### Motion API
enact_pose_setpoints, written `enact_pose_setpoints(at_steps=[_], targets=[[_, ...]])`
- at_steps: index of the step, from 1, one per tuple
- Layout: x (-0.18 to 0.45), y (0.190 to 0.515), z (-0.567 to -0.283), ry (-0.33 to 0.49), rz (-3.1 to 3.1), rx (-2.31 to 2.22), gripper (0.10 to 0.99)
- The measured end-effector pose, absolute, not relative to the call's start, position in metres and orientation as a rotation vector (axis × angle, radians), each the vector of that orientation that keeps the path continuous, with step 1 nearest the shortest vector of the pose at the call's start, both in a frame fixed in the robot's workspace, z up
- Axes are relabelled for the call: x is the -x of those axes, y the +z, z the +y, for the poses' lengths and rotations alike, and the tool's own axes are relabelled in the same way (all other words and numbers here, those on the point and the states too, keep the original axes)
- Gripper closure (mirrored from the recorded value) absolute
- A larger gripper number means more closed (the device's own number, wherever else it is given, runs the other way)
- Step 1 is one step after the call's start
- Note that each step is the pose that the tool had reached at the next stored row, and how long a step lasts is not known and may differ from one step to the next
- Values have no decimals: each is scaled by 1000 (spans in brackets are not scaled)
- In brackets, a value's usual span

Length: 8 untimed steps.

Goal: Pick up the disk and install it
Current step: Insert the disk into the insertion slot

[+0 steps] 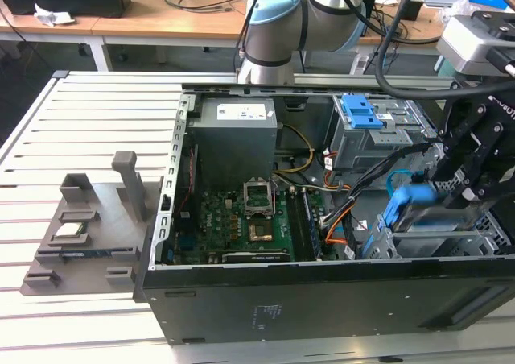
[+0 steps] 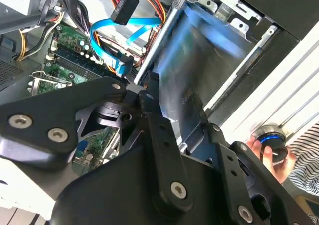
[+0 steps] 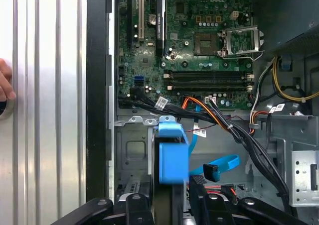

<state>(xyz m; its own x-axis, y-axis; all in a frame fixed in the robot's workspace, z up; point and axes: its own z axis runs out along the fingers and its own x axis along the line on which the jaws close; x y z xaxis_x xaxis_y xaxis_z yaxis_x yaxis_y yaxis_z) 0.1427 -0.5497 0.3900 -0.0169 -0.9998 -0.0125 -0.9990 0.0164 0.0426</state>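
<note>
Pickup's looking done: gripper (image 3: pixel 172 205) has let go of the disk (image 3: pixel 173 160), letting it drop into the drive cage (image 3: pixel 132 150) just ahead, seemingly not seated yet.

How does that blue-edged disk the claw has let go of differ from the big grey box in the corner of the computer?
The disk is a thin slab with blue rails; the power-supply box is a bulky grey block with a white sticker. The disk is loose from the claw, dropping into the drive cage; the power-supply box sits mounted in a corner of the case. Both are metal computer parts.
</note>
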Motion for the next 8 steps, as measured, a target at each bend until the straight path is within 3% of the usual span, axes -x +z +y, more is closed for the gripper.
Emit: enact_pose_setpoints(at_steps=[6, 8], targets=[[-143, 390, -550, -61, -2225, -2188, 671], [-143, 390, -550, -61, -2225, -2188, 796]])
